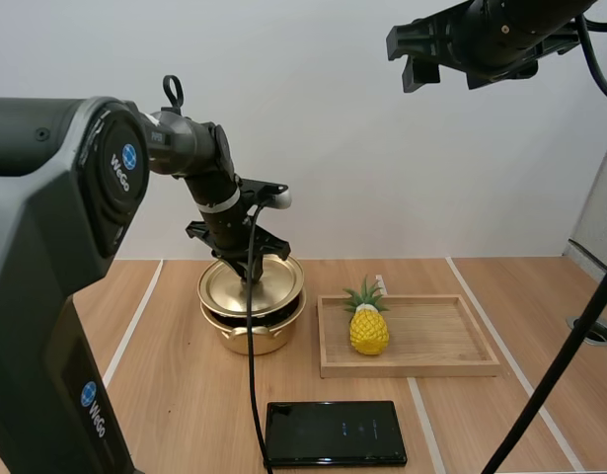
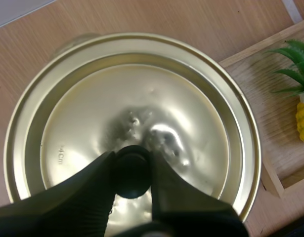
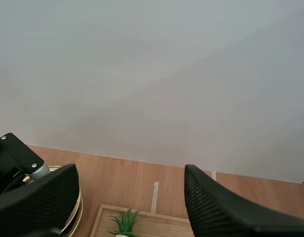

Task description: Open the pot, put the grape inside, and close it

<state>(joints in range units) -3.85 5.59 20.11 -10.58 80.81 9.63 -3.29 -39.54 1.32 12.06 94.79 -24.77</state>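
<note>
While left gripper pinches the one lid (by its knob), right gripper gapes.

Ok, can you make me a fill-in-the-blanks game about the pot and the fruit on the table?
1. The left jaws pinch the black ____ of the lid.
2. The lid is held ____ the gold pot.
3. On the wooden tray stands a yellow ____.
4. The right jaws, raised high, are ____.
Missing words: knob, above, pineapple, open.
</note>
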